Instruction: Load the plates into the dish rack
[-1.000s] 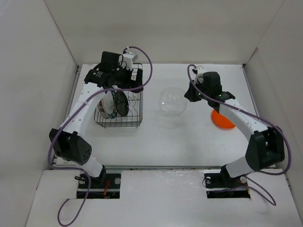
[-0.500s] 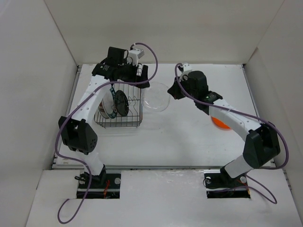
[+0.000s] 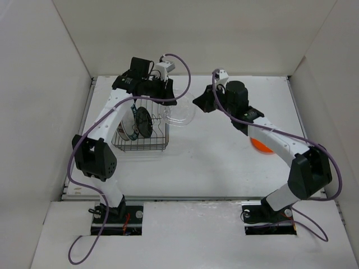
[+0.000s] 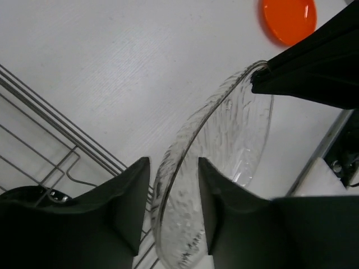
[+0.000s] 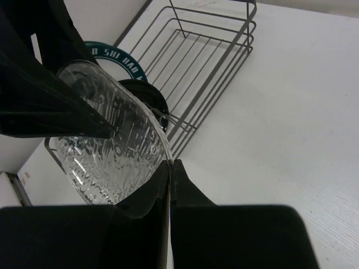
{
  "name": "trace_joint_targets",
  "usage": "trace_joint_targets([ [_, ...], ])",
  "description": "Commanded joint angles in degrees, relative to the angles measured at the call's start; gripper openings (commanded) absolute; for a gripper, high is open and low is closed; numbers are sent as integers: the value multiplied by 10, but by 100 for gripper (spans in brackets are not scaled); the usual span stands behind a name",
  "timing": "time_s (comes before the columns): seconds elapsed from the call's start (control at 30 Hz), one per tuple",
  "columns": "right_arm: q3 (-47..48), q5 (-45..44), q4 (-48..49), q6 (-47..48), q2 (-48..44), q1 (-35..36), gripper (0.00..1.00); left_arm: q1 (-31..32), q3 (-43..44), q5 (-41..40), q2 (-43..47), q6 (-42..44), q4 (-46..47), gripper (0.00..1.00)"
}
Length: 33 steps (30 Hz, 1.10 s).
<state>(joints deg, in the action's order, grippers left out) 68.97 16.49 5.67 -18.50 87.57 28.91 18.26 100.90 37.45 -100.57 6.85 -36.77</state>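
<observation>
A clear plate [image 3: 179, 114] hangs tilted in the air just right of the dish rack [image 3: 143, 148]. My right gripper [image 3: 197, 102] is shut on its right rim, fingertips pinched together [image 5: 170, 162]. My left gripper [image 3: 168, 103] is closed around the opposite edge, one finger on each face [image 4: 174, 162]. In the left wrist view the clear plate [image 4: 224, 140] runs up to the right fingers. Inside the rack stand a black plate [image 3: 144, 123] and a green-rimmed white plate [image 3: 128, 126]. An orange plate [image 3: 262, 144] lies flat under the right arm.
The rack's wire wall [image 5: 213, 61] is close behind the clear plate [image 5: 106, 151], with the green-rimmed plate [image 5: 120, 56] and the black plate [image 5: 147, 95] in it. White walls enclose the table on three sides. The orange plate [image 4: 289, 19] lies far right.
The right arm carried the clear plate left toward the rack. The left gripper swung out from over the rack and closed from wide open onto the plate's edge.
</observation>
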Motion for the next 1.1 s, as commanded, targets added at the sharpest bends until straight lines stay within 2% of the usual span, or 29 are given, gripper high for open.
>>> trace_joint_targets([
  [0.0,37,22,72,-22,5,-3,0,3,-1,39,12,19,-1,33],
  [0.07,42,22,72,-22,11,3,0,3,-7,33,17,19,-1,0],
  [0.1,42,22,72,-22,11,8,12,3,-12,25,31,19,-1,0],
  [0.13,42,15,72,-22,11,8,42,3,-12,18,40,14,-1,0],
  [0.17,42,9,72,-22,11,8,80,3,-21,5,50,-2,6,0],
  [0.2,35,0,72,-22,11,15,100,3,-33,-51,77,-17,22,0],
  [0.3,21,-77,24,-22,-20,21,100,3,-41,-186,113,-72,28,0],
  [0.33,21,-104,4,-17,-27,21,100,3,-41,-293,128,-85,14,0],
  [0.43,39,-200,-88,-17,-40,29,100,3,-47,-438,144,-106,-26,0],
  [0.57,44,-267,-157,-12,-59,41,100,3,-105,-534,172,-122,-17,0],
  [0.8,34,-311,-199,-7,-82,52,100,-8,-116,-574,161,-129,9,0],
  [1.07,-9,-323,-219,4,-125,38,100,-13,-127,-571,120,-124,41,0],
])
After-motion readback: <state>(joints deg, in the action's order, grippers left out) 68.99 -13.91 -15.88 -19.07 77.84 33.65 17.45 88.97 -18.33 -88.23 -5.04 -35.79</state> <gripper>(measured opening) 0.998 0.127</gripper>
